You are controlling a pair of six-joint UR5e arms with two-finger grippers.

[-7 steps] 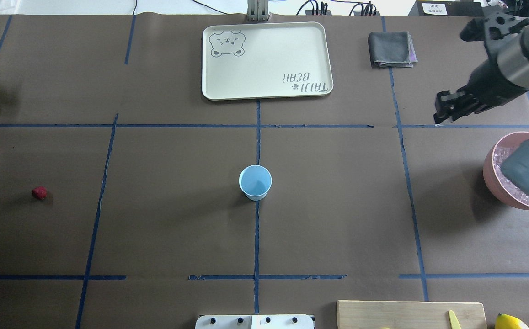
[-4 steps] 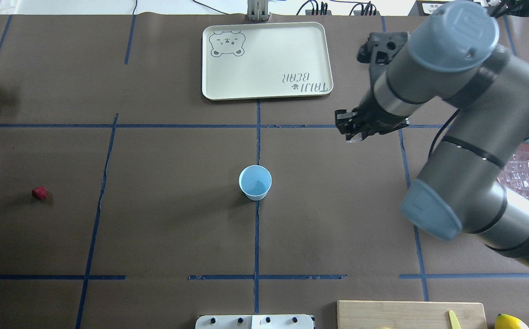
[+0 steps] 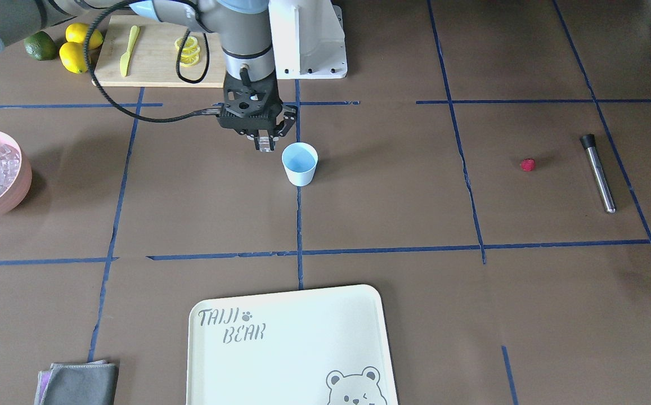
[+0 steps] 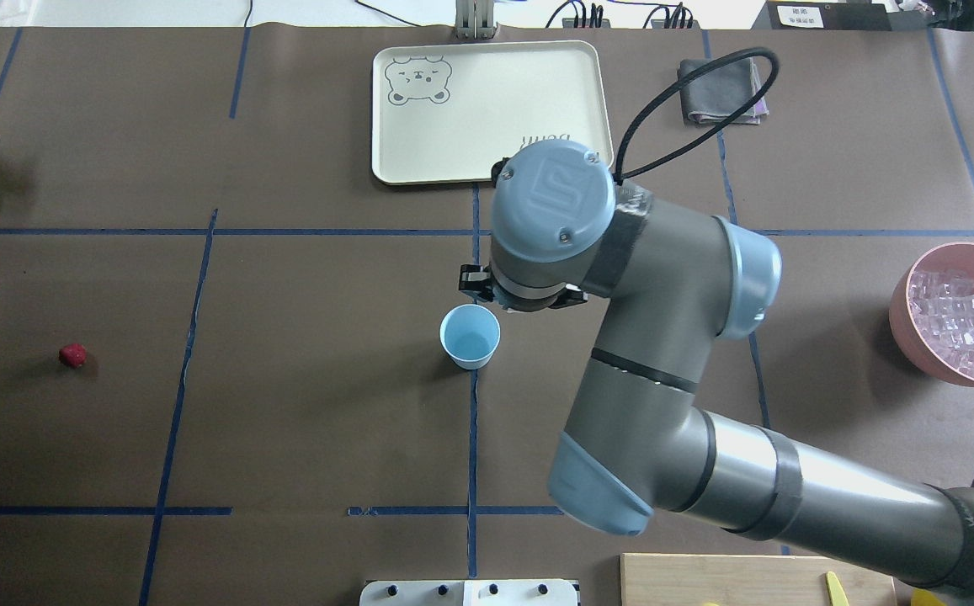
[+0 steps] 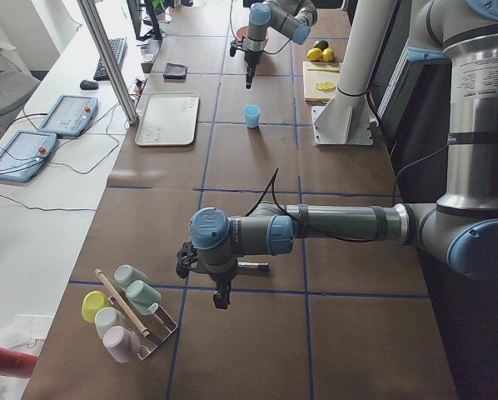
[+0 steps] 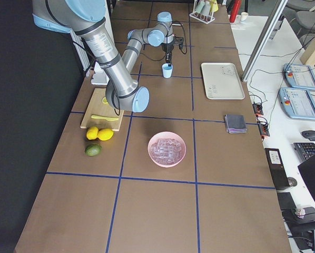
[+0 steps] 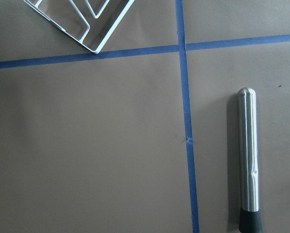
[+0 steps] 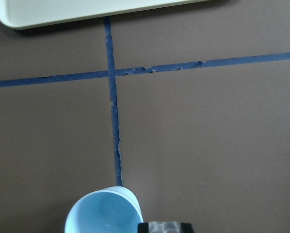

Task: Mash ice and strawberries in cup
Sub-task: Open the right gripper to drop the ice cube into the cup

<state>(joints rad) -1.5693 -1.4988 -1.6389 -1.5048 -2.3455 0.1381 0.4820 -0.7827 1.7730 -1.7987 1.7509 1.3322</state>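
The light-blue cup (image 3: 300, 163) stands upright at the table's centre (image 4: 470, 335) and looks bare inside. My right gripper (image 3: 264, 143) hangs just beside its rim, on the side toward the pink bowl, shut on one clear ice cube (image 8: 164, 227). The cup (image 8: 104, 213) sits at the bottom left of the right wrist view. More ice (image 4: 958, 307) fills the pink bowl (image 4: 903, 324) at the right edge. The red strawberry (image 4: 73, 354) lies alone far to the left. My left gripper (image 5: 221, 296) shows only in the exterior left view, empty, but I cannot tell whether it is open or shut.
A steel muddler (image 7: 247, 160) lies on the table below the left wrist, past the strawberry. The cream bear tray (image 4: 453, 126) sits at the back, a grey cloth (image 4: 718, 88) to its right. A cutting board (image 3: 156, 50), lemons (image 3: 77, 48) and a cup rack (image 5: 128, 312) line the edges.
My right arm has swung left from the pink bowl to the table's centre, carrying the ice cube to just beside the cup. The cup and strawberry have not moved.
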